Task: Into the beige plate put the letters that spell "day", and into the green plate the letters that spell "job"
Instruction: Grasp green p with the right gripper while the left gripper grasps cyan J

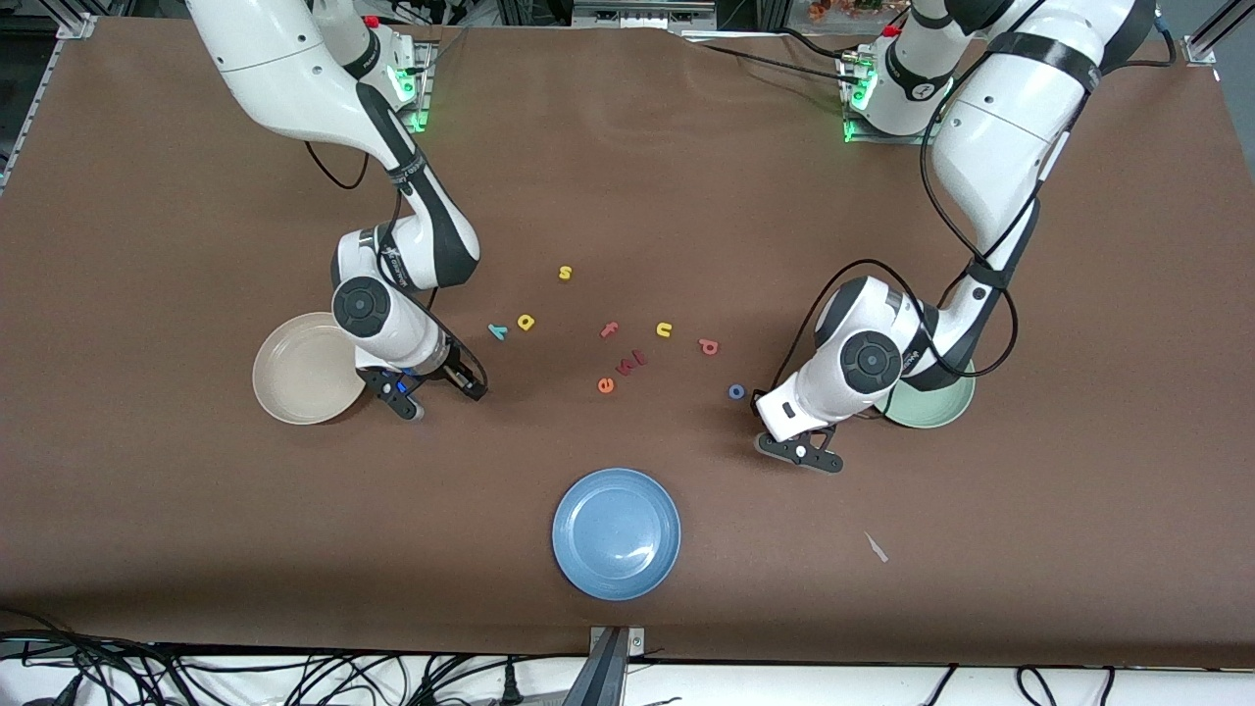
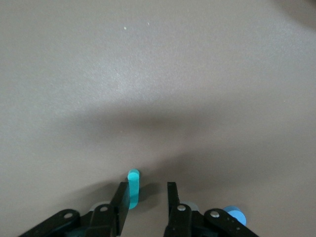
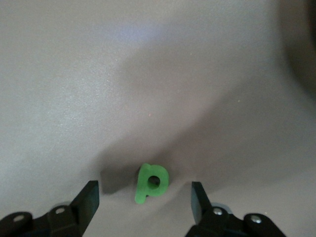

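While right gripper [image 3: 144,186] gapes over the flat green letter [image 3: 152,182], left gripper [image 2: 147,186] flanks upright teal letter [image 2: 133,187], grip unclear.

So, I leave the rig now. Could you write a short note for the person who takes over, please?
Right gripper: open, low beside the beige plate, fingers on either side of the olive-green letter, not touching it.
Left gripper: low beside the green plate, at the teal "j"; whether it holds it, I cannot tell.
On the table mid-way between the plates: yellow letter, teal "y", pinkish-red letter, blue "o".
Done: no letter is in a plate yet.
Left: all three "day" letters into beige, all three "job" letters into green.
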Controlling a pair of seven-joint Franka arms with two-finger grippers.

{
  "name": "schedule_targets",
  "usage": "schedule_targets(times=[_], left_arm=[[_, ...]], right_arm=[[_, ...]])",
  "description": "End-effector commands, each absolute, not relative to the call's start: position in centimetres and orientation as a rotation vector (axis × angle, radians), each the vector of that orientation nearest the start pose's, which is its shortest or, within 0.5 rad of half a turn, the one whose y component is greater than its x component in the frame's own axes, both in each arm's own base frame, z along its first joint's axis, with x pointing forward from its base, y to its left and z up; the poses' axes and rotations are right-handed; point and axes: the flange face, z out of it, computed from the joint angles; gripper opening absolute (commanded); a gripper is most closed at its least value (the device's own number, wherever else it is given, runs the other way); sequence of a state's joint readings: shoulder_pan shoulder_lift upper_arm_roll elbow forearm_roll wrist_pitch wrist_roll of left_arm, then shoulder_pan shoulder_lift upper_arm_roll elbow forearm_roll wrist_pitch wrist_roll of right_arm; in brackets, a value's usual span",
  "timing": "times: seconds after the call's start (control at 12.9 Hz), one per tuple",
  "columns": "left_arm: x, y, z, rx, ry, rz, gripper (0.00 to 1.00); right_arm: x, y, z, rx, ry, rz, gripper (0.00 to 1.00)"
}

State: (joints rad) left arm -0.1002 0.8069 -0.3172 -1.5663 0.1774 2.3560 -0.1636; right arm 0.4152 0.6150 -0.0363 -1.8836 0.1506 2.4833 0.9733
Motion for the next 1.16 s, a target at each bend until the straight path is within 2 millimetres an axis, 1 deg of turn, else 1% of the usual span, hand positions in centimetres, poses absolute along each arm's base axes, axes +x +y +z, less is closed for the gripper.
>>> schedule_targets(times=[0.0, 0.08, 0.23, 0.54, 0.7, 0.78, 0.85, 0.93, 1.09], left_arm=[[66.2, -24.6, 20.1, -3.174, 0.543, -0.006, 0.37], [66.2, -24.6, 20.2, -3.17, 0.564, -0.006, 0.37], [65.9, -25.1, 19.3, -3.165, 0.584, 0.008, 0.37], [65.6, -25.3, 17.7, -3.099, 0.66, 0.004, 0.35], [65.5, -25.3, 17.4, -3.097, 0.657, 0.007, 0.32], [65.4, -25.5, 17.1, -3.098, 0.657, 0.012, 0.23], [65.2, -25.6, 16.3, -3.104, 0.659, 0.008, 0.12], [65.2, -25.6, 16.2, -3.107, 0.661, -0.001, 0.0], [65.4, -25.7, 16.9, -3.105, 0.676, -0.016, 0.0]], right_arm=[[58.4, 23.0, 17.5, -2.923, 1.033, 0.074, 0.73], [58.4, 23.0, 17.4, -2.924, 1.034, 0.075, 0.68], [58.4, 23.0, 17.1, -2.929, 1.03, 0.081, 0.55], [58.5, 22.8, 17.0, -2.929, 1.033, 0.082, 0.37], [58.4, 22.7, 16.7, -2.931, 1.034, 0.088, 0.28], [58.4, 22.7, 16.7, -2.931, 1.034, 0.088, 0.22], [58.5, 22.7, 16.6, -2.93, 1.035, 0.088, 0.19], [58.5, 22.8, 16.8, -2.928, 1.034, 0.085, 0.16], [58.6, 22.9, 16.8, -2.929, 1.03, 0.083, 0.11]])
